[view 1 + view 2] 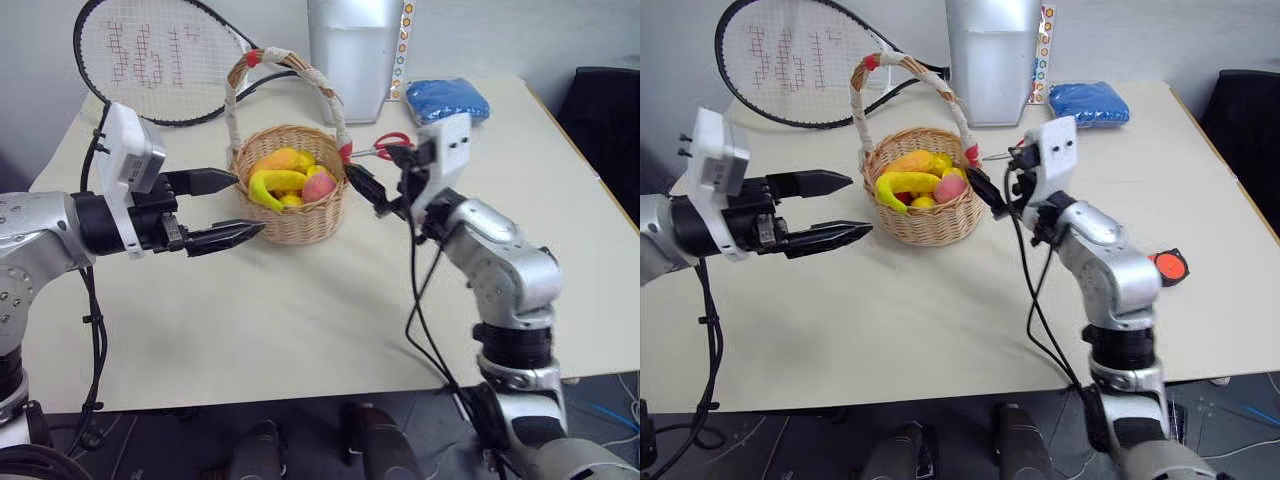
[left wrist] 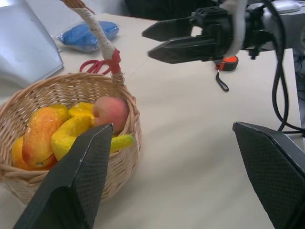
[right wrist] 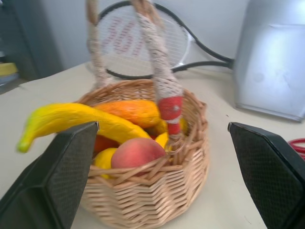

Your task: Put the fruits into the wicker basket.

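Round woven wicker basket point(image 1: 290, 215) cradles a curved banana point(image 1: 268, 184).

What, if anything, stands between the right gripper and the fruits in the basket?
Only the basket itself: the wicker basket's rim and the foot of its handle lie between the open right gripper and the peach, banana and mango inside. Nothing else visible intervenes.

- Left arm point(image 1: 45, 235): silver-grey shell, black wrist section, white boxy camera housing point(image 1: 130, 150) on top.
- Left gripper point(image 1: 232, 207): two tapering black fingers with textured inner faces.
- Right arm point(image 1: 505, 270): rounded silver shells, black ribbed joints, white housing point(image 1: 450, 150).
- Black cables point(image 1: 425, 310) hang loose along both arms.
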